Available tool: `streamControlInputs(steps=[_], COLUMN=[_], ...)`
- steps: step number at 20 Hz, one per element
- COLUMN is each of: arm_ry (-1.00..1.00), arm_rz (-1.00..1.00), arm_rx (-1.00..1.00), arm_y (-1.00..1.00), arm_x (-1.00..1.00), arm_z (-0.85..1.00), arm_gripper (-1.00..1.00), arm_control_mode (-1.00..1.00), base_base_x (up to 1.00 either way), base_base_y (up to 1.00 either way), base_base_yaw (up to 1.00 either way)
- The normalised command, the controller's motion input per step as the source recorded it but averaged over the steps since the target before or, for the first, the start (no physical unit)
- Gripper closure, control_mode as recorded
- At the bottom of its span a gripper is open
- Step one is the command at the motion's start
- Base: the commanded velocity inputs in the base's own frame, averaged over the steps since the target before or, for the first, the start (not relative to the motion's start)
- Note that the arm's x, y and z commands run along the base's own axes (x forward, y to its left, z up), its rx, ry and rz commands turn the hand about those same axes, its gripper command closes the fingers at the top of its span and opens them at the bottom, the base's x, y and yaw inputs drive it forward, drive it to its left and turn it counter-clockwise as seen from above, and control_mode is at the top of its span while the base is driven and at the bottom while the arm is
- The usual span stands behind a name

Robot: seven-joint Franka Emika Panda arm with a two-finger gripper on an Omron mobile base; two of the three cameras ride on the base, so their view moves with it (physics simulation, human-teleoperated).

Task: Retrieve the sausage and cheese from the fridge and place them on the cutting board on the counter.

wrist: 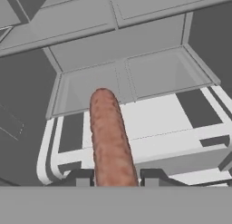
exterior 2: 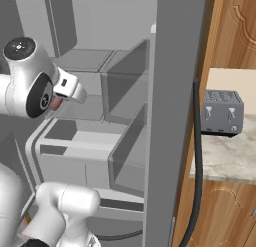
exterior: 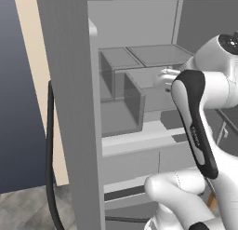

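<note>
In the hand view the reddish-brown sausage (wrist: pixel 110 137) stands out lengthwise from between my two dark fingertips. My gripper (wrist: pixel 117 177) is shut on its near end. The hand hangs inside the open fridge (exterior: pixel 139 61), over a grey shelf (wrist: pixel 158 114) and the bins behind it. In the right base view a bit of the sausage (exterior 2: pixel 56 102) peeks out under my white wrist. The cheese and the cutting board are out of view. A strip of the marbled counter (exterior 2: pixel 227 156) lies right of the fridge.
The open fridge doors stand close on both sides: one (exterior: pixel 69 108) to the left, one (exterior 2: pixel 175 91) to the right with a dark bar handle (exterior 2: pixel 196 156). A grey toaster (exterior 2: pixel 222 112) sits on the counter over brown cabinets.
</note>
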Motion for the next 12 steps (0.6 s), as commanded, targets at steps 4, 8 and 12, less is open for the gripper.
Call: streamControlInputs(steps=[4, 8, 12], arm_ry=[0.00, -0.02, -0.02], arm_rz=[0.00, 0.00, 0.00], arm_rx=[0.00, 0.00, 0.00], arm_y=[0.00, -0.04, -0.01], arm_x=[-0.46, -0.62, -0.40], arm_z=[-0.06, -0.02, 0.26], arm_gripper=[1.00, 1.00, 1.00], arm_control_mode=[-1.00, -1.00, -1.00], base_base_x=[0.00, 0.00, 0.00], base_base_y=[0.00, 0.00, 0.00], base_base_yaw=[0.00, 0.00, 0.00])
